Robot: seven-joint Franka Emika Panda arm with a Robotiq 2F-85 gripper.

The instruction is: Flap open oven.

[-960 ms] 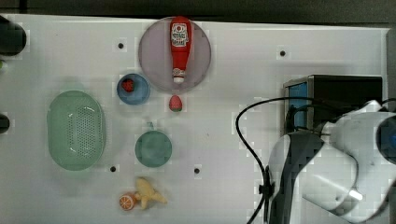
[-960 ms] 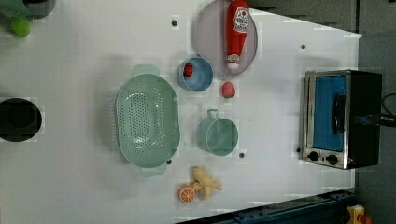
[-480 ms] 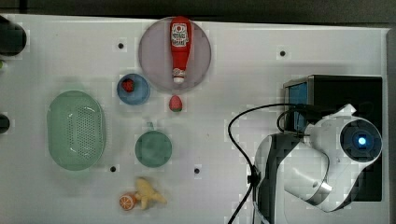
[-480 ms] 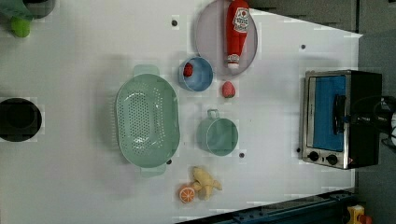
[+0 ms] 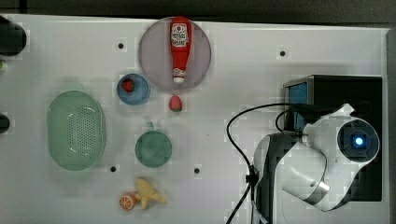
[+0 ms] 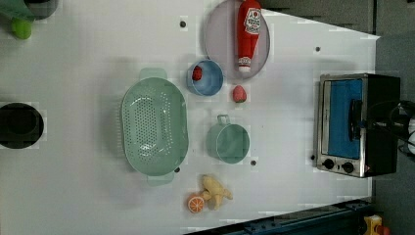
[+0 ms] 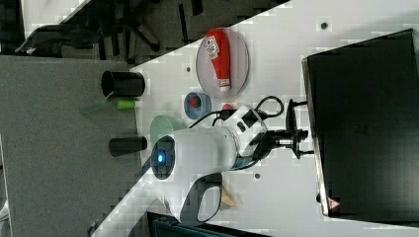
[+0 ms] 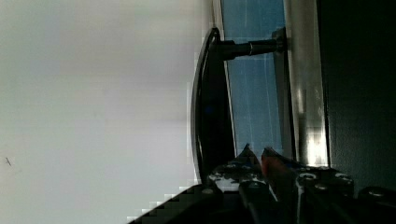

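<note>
The black oven (image 5: 343, 91) with silver trim stands at the top view's right, and its blue-tinted door (image 6: 345, 117) is shut. The black bar handle (image 8: 212, 107) stands off the glass on short posts. My gripper (image 7: 300, 143) points down at the door front. In the wrist view the gripper (image 8: 256, 155) has its fingertips in the gap between the handle and the blue glass. The fingers stand only narrowly open with nothing between them. My white arm (image 5: 327, 158) covers the oven's lower part in the top view.
A ketchup bottle (image 5: 180, 46) lies on a grey plate (image 5: 152, 58). Nearby are a blue bowl (image 5: 133, 89) holding a strawberry, a loose strawberry (image 5: 175, 103), a green colander (image 5: 76, 129), a teal cup (image 5: 153, 148) and toy fruit (image 5: 142, 198). A black cable (image 5: 236, 140) loops beside my arm.
My arm's wrist came down a little at the oven, then stayed put. The oven door has not moved.
</note>
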